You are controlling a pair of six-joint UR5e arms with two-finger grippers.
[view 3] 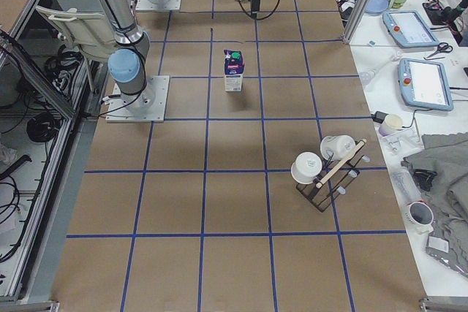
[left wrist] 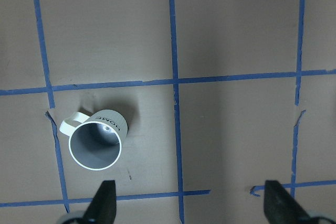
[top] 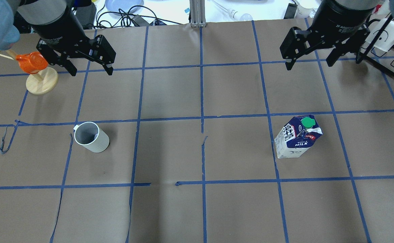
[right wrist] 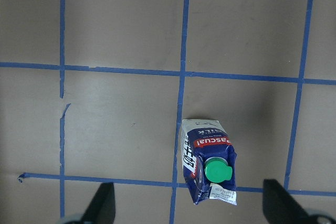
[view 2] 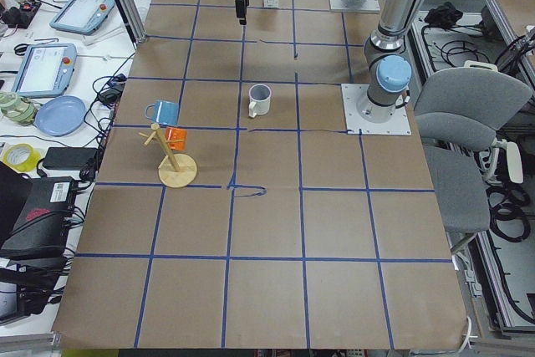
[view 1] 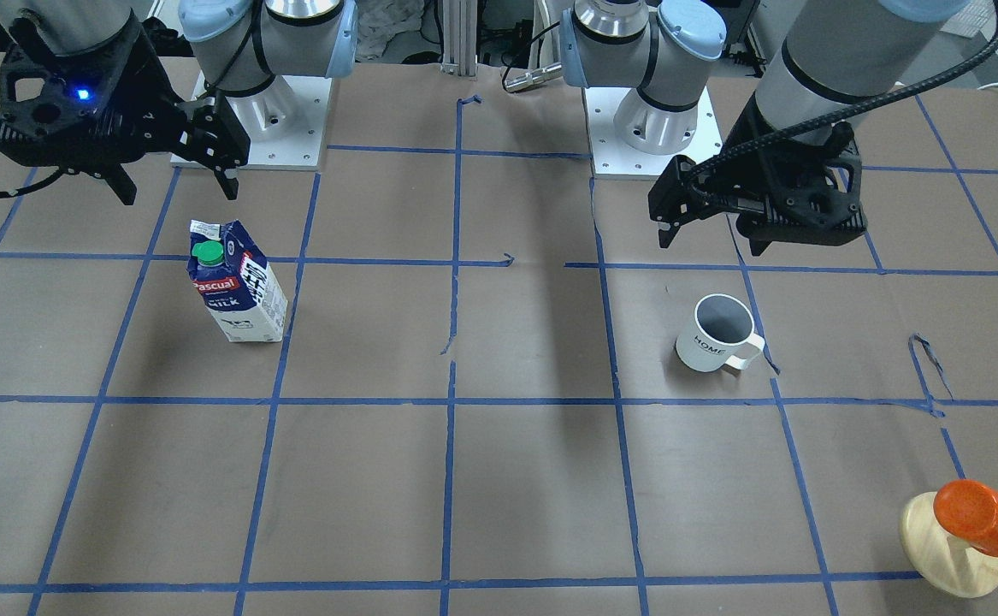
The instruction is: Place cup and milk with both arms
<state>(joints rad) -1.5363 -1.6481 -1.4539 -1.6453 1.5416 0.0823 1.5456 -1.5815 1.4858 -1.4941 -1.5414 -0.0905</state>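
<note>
The white cup point(view 1: 717, 334) stands upright on the table, handle to one side; it also shows in the overhead view point(top: 92, 137) and the left wrist view point(left wrist: 97, 142). My left gripper point(top: 91, 72) hangs open and empty well above it and farther out from me point(view 1: 711, 242), fingertips point(left wrist: 102, 203) at the frame bottom. The milk carton point(view 1: 238, 287) stands upright with its green cap on top point(top: 298, 136) point(right wrist: 207, 161). My right gripper point(top: 308, 65) is open and empty, high above it and farther out point(view 1: 179, 195).
A wooden mug stand point(top: 42, 84) with an orange mug point(top: 31, 62) stands beyond the cup. A black rack with white cups point(top: 382, 37) stands at the far right. The brown table point(top: 197, 152) carries a blue tape grid.
</note>
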